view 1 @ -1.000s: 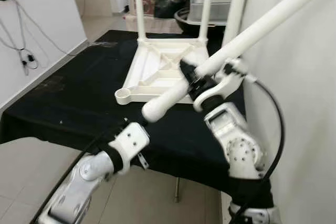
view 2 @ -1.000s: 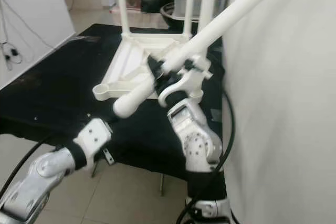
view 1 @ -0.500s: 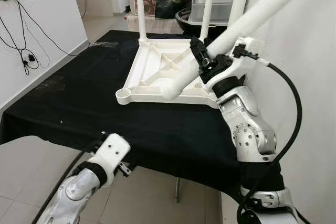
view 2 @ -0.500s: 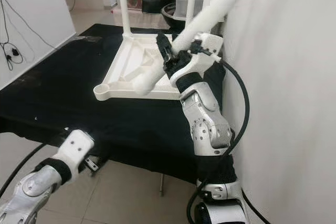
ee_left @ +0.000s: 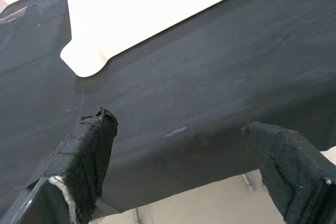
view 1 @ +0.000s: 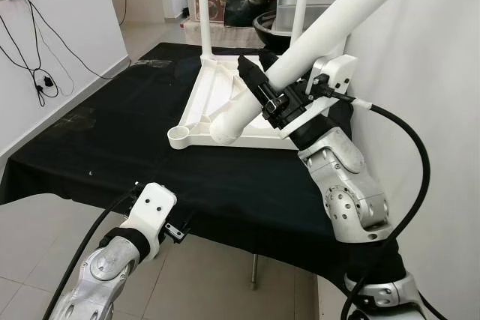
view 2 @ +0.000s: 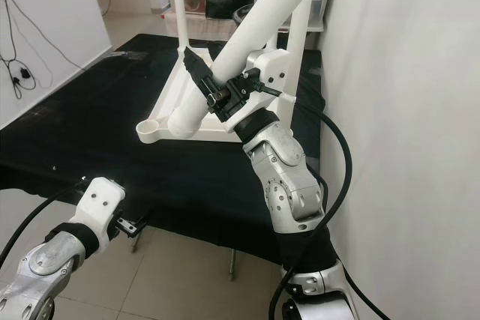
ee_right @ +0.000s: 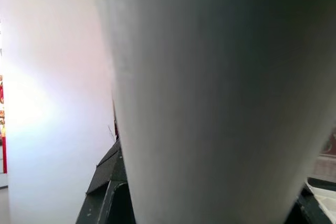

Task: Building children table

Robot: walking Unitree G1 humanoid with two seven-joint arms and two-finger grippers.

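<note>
White table leg (view 1: pixel 315 35) was clamped in the right gripper (view 1: pixel 262 91), tilted, its lower end (view 1: pixel 227 127) hanging over the near edge of the upturned tabletop (view 1: pixel 217 103) beside the empty corner socket (view 1: pixel 178 137). Tabletop lay flat on the black cloth (view 1: pixel 112 148), three legs (view 1: pixel 202 9) already standing upright in it. Left gripper (ee_left: pixel 189 156) sat low at the cloth's front edge, fingers (ee_left: pixel 92 153) spread apart, holding nothing. White wall (view 1: pixel 427 73) close on the right.
</note>
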